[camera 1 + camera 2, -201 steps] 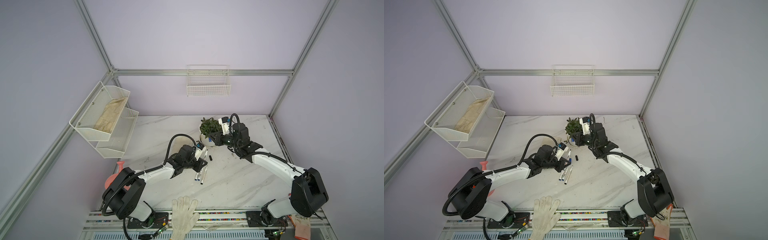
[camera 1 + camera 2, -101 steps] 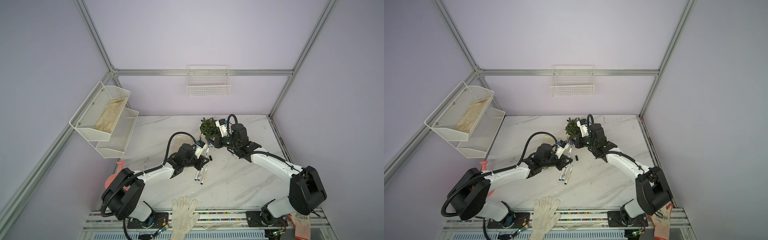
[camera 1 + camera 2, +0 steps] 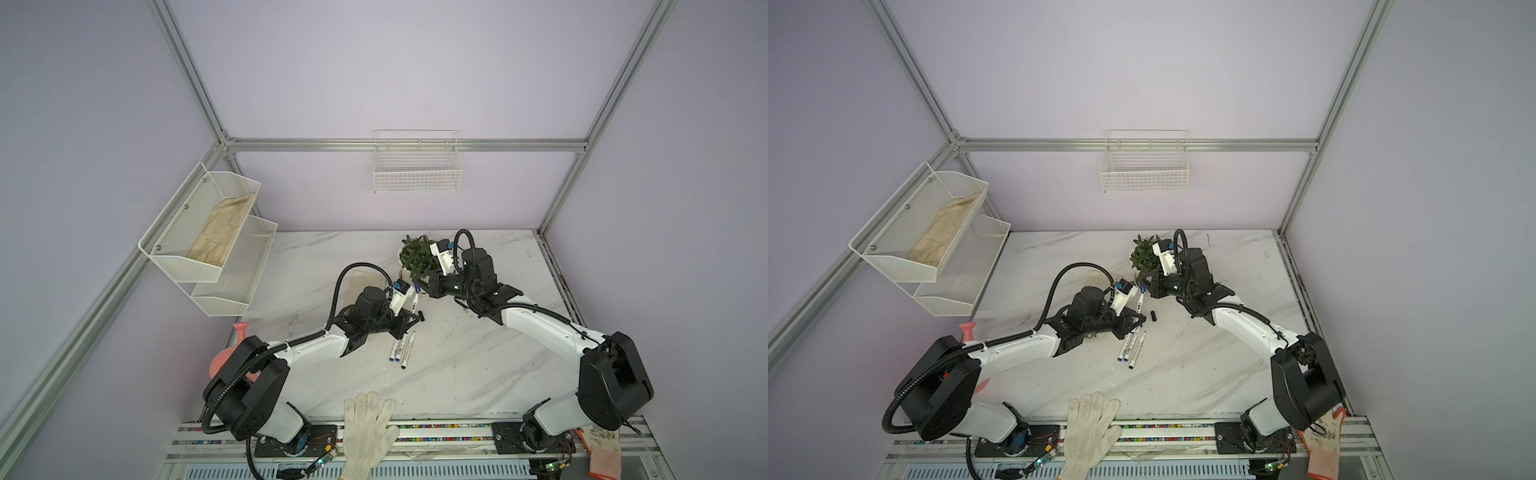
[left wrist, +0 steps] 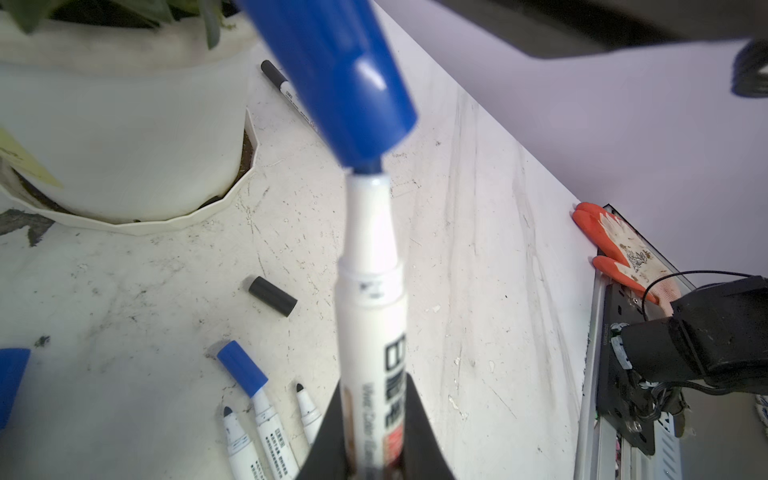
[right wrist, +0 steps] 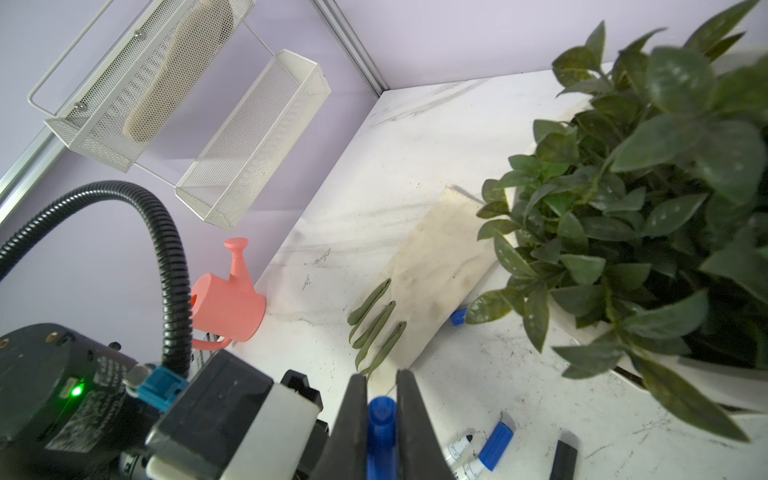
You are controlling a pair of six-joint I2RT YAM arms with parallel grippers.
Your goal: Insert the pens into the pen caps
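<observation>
Left tool (image 4: 374, 386) clamps pen (image 4: 370, 299), tip pointing into blue cap (image 4: 345, 83) clamped by right tool (image 5: 381, 380).

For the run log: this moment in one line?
left gripper: shut on marker pen; right gripper: shut on blue cap; pen tip at cap mouth, unseated; black cap loose

Pale lilac matte walls (image 3: 374, 62) on three sides, silver aluminium frame rails (image 3: 316, 144) along corners. White grey-veined marble-look table (image 3: 478, 365), scuffed. White wire grid basket (image 3: 417, 183) mounted on back wall. White two-tier mesh metal shelf (image 3: 183, 266) on left wall. Light even, shadows soft.
</observation>
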